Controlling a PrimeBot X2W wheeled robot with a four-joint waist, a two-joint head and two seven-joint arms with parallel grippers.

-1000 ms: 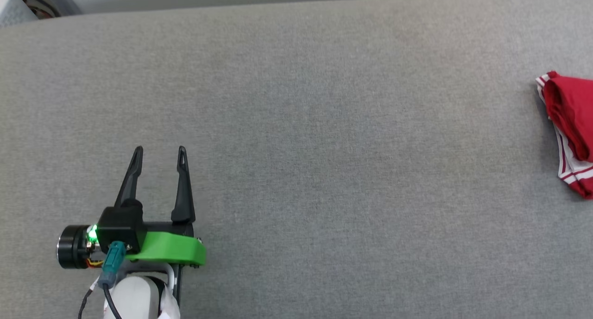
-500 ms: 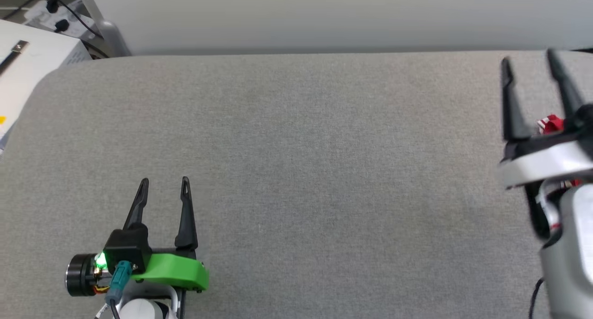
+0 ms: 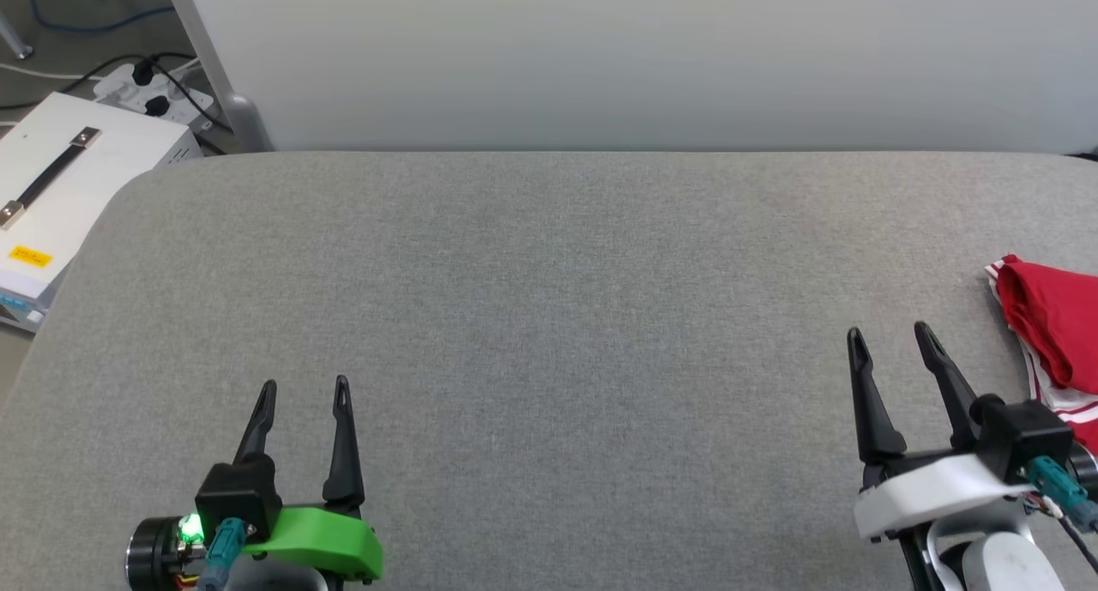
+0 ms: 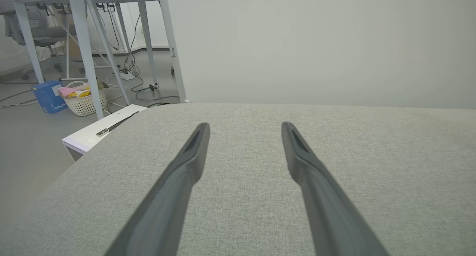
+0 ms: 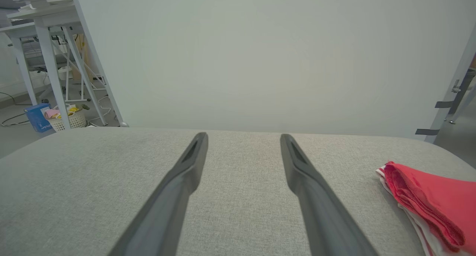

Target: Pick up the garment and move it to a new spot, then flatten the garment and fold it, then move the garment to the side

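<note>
The garment point(image 3: 1051, 325) lies folded at the far right edge of the grey padded table point(image 3: 566, 316), red with white and striped trim showing along its side; its letters and number are hidden. In the right wrist view the garment point(image 5: 427, 204) sits off to the right of the fingers. My right gripper point(image 3: 888, 334) is open at the lower right, just left of the garment and apart from it. My left gripper point(image 3: 304, 387) is open at the lower left, nothing between its fingers. Both hover well above bare table.
A white box with a black handle point(image 3: 60, 188) stands on the floor past the table's left edge, beside a power strip point(image 3: 150, 93) and cables. A pale wall panel point(image 3: 635, 59) rises behind the table. A laundry basket point(image 4: 80, 100) sits under desks far left.
The head camera has tilted up, showing more of the wall and floor. My right gripper came down from the upper right to the lower right, beside the garment. The left gripper shifted a little.
</note>
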